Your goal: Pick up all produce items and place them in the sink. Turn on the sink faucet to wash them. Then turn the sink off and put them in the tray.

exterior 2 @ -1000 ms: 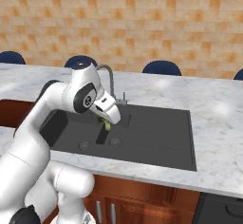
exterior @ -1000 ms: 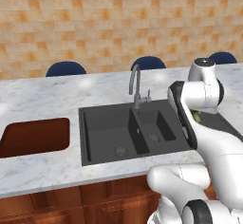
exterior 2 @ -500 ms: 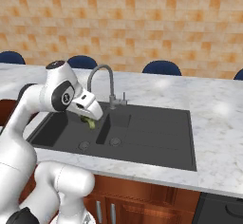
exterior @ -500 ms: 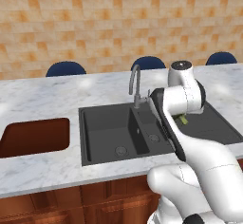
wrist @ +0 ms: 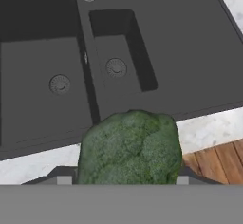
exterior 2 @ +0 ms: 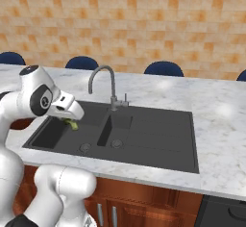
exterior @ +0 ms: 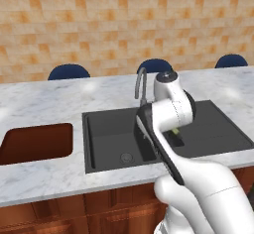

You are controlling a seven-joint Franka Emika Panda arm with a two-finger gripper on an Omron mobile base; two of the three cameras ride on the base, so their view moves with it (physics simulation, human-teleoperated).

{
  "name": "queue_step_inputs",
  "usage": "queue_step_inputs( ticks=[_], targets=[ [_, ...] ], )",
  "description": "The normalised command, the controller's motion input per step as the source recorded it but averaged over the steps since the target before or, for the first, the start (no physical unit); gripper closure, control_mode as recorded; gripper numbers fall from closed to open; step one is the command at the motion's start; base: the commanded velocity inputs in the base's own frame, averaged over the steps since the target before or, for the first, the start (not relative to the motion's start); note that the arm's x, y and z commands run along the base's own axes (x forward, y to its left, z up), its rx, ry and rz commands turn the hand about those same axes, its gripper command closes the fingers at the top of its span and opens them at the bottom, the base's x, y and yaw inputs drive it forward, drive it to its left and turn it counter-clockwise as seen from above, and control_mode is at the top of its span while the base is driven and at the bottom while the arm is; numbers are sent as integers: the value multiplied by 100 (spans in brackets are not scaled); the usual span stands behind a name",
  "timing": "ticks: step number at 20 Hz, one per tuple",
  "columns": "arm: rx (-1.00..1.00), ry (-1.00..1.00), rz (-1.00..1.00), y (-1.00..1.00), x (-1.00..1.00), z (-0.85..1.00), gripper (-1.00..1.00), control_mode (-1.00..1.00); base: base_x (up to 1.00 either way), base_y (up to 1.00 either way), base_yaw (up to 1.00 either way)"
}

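Observation:
My gripper [wrist: 123, 178] is shut on the produce item [wrist: 129, 147], a lumpy green broccoli piece held low in the hand view. In the right base view the gripper [exterior 2: 72, 118] carries the broccoli [exterior 2: 72, 124] in the air over the left front part of the dark double-basin sink [exterior 2: 158, 134]. A sliver of the green piece [exterior: 174, 130] peeks out beside my arm. The sink [wrist: 190, 52] has a wide basin and a narrow one, each with a round drain. The grey gooseneck sink faucet [exterior 2: 103, 77] stands behind it. The reddish-brown tray [exterior: 34, 144] sits in the counter left of the sink [exterior: 106, 129].
The marble counter [exterior 2: 216, 125] runs around the sink, with a strip of it along the front edge [wrist: 42, 163] and wooden floor [wrist: 213, 161] below. Blue chair backs [exterior: 68, 72] line the far side before a tan tiled wall.
The arm has swung from over the middle of the sink toward its tray-side end, carrying the broccoli along. The grip has not changed.

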Motion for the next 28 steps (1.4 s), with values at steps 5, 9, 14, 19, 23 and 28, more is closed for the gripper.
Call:
queue_step_inputs(
  ticks=[5,9,14,19,23,28],
  targets=[
    [-2,0,13,51,0,-2,100,-100,0,0,0],
    [0,0,11,46,0,-3,100,-100,0,0,0],
    [0,0,6,37,11,-8,100,-100,0,0,0],
    [0,1,2,22,21,-19,100,-100,0,0,0],
    [0,10,1,0,5,-17,100,-100,0,0,0],
    [0,14,0,8,31,-16,100,-100,0,0,0]
  ],
)
